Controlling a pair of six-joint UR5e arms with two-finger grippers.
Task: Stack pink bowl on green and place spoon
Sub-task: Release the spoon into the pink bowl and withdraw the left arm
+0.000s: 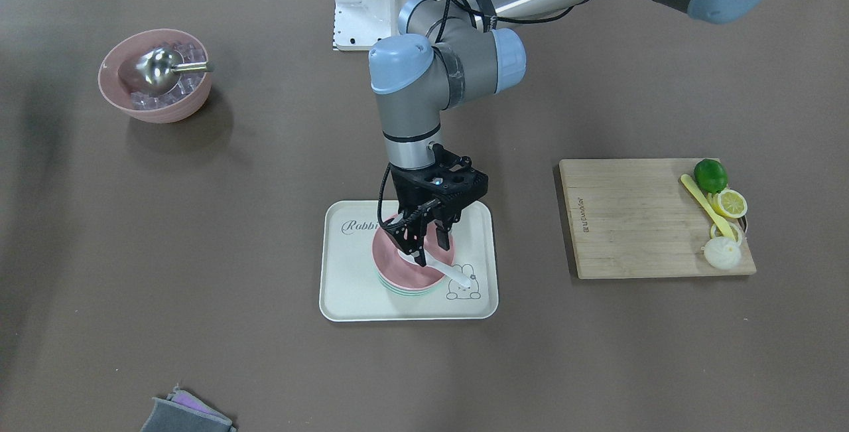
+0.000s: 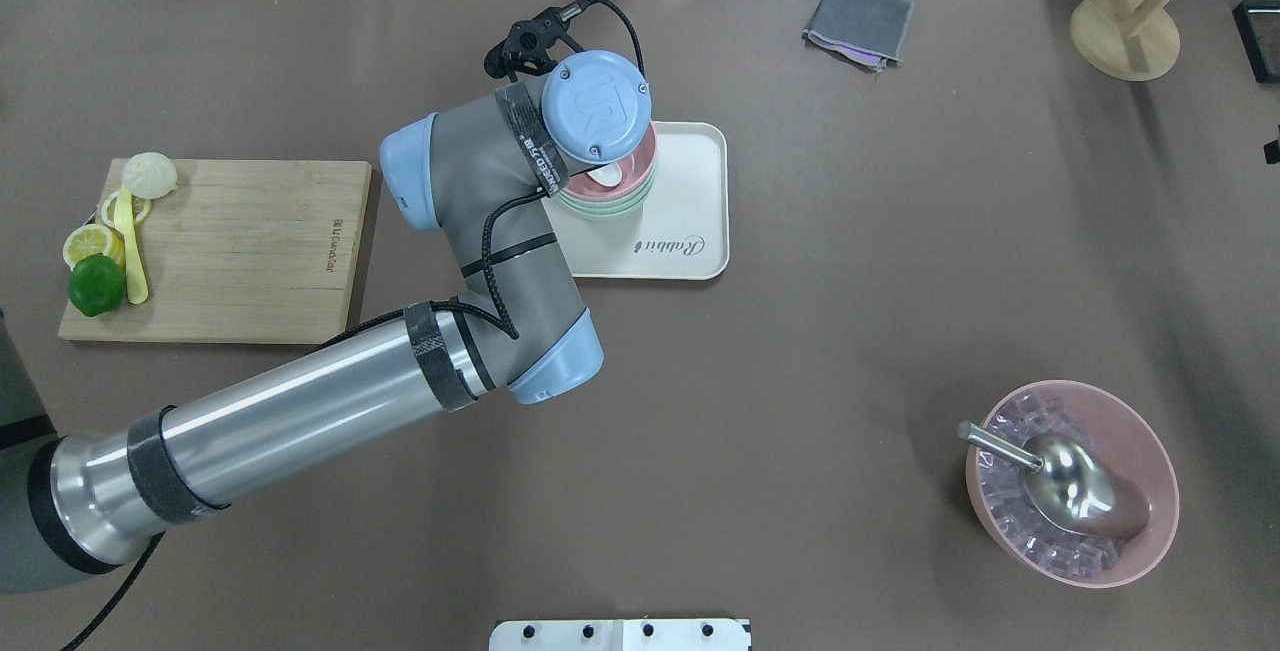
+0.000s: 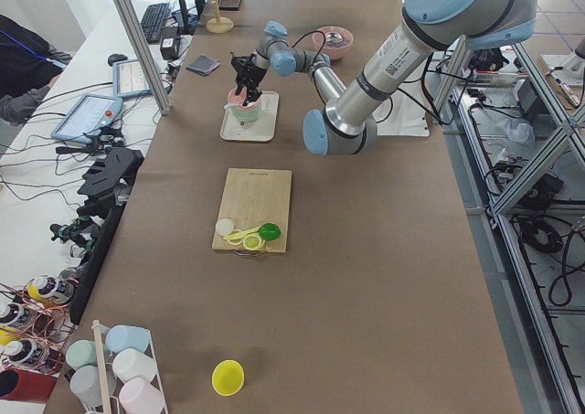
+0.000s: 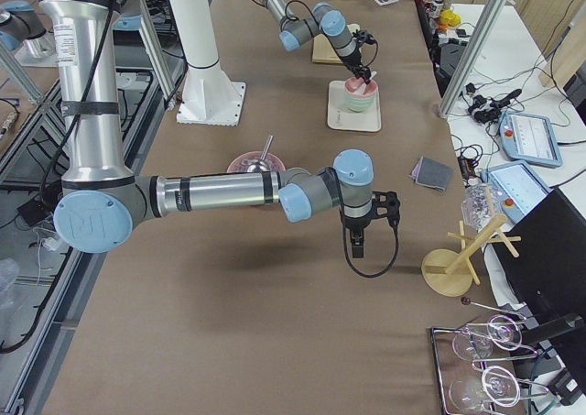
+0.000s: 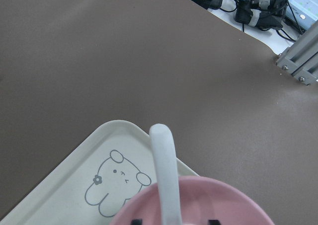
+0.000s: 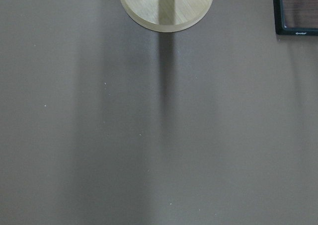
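Note:
The pink bowl sits stacked on the green bowl on the cream rabbit tray. The white spoon lies in the pink bowl with its handle out over the rim. My left gripper hangs over the bowl, open, with its fingers on either side of the spoon. In the left wrist view the spoon runs up from the pink bowl over the tray. My right gripper shows only in the exterior right view and at the top edge of the exterior left view, low over bare table, and I cannot tell its state.
A second pink bowl with ice cubes and a metal scoop stands far off on the robot's right. A wooden cutting board with lime, lemon slices and a yellow utensil lies on its left. A grey cloth and a wooden stand are at the far edge.

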